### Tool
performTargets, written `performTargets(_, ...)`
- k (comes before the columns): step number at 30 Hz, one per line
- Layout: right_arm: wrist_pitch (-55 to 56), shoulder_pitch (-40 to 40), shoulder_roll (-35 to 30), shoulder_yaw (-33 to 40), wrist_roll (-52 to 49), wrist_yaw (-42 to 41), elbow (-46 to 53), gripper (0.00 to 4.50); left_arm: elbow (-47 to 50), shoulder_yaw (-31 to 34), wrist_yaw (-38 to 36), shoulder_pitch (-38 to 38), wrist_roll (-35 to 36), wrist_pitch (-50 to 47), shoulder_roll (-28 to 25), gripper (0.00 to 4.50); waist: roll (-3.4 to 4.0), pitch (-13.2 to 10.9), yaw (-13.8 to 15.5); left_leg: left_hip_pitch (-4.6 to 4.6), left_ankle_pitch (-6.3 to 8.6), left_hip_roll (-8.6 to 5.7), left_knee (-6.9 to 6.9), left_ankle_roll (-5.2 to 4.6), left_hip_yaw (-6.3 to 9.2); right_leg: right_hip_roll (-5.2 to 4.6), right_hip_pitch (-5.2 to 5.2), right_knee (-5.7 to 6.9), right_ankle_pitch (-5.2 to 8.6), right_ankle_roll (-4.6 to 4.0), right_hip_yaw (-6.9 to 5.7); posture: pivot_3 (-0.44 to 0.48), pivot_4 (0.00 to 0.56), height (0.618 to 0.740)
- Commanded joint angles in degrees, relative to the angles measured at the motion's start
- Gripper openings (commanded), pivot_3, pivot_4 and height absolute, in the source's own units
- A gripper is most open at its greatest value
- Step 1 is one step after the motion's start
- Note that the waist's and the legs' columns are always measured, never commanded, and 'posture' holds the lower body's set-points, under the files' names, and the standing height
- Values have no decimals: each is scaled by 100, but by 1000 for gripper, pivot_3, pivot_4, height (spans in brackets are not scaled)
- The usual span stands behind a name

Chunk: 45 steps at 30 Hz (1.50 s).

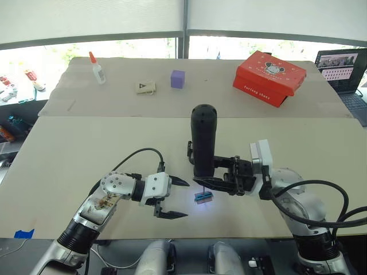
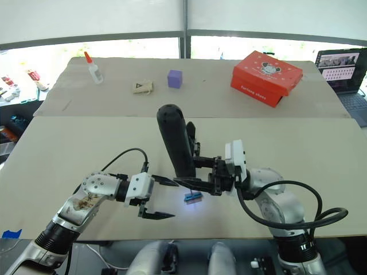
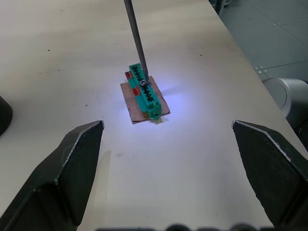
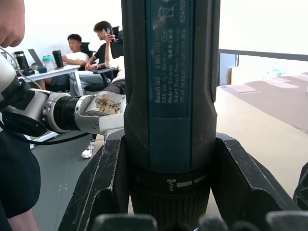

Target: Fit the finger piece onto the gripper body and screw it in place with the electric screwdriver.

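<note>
Upright between the clenched fingers of the right gripper [image 1: 221,182] stands the electric screwdriver [image 1: 203,141], its lit bit touching a small green block [image 3: 143,90] on the table [image 1: 86,149]. Just beside that block, the left gripper [image 1: 172,197] hangs spread wide, holding nothing.

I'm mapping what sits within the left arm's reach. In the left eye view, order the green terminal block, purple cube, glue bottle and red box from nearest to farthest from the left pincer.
From the left pincer:
1. Green terminal block, just beside it, under the screwdriver bit.
2. Purple cube, far side, centre.
3. Glue bottle, far left, and red box, far right: too close to call.
</note>
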<state>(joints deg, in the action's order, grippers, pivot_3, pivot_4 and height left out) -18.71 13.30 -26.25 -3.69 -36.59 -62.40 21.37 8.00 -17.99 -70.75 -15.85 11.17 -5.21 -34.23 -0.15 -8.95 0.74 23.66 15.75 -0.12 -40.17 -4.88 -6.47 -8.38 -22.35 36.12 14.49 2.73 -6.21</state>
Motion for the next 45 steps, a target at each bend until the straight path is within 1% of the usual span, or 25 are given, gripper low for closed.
performTargets(1, 231, 135, 17, 128, -76, -13, 147, 1921, 27, 33, 5, -109, 76, 22, 28, 4500, 0, 0, 0, 0, 0, 0, 0, 0, 0, 0, 0, 0, 0, 0, 0, 0, 150, 740)
performTargets(18, 276, 192, 29, 58, 25, -80, 43, 1921, -11, 66, 24, -170, 106, -19, 34, 4500, 0, 0, -2, 0, 0, 0, 0, 0, 0, 0, 0, 1, 0, 0, 0, 0, 150, 740)
performTargets(45, 79, 158, -3, 69, -94, -57, 241, 1921, -133, 91, 91, -271, 113, -43, 87, 4500, 0, 0, -2, 0, 0, 0, -1, 0, 0, 0, 0, 1, 0, 0, 0, 0, 150, 740)
